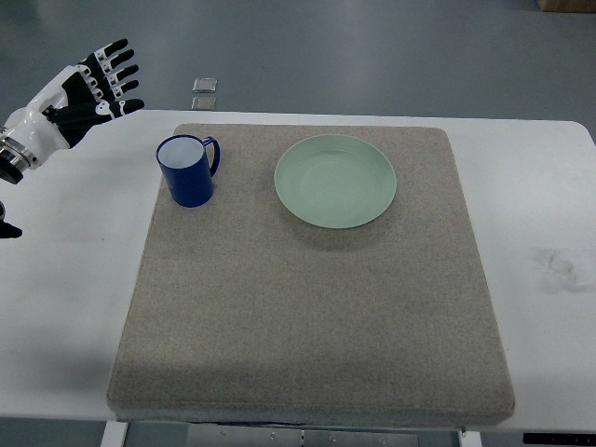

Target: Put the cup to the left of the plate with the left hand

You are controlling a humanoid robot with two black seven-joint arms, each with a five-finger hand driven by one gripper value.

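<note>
- The blue cup stands upright on the grey mat, at its far left, well left of the green plate.
- Its long axis is vertical, mouth up; the 1 handle points right and slightly far, toward the plate.
- It looks rigid, light and empty, probably smooth, so a wrap around the body from the left seems safest.
- The left hand hovers far left of the cup, fingers spread, holding nothing.
</note>
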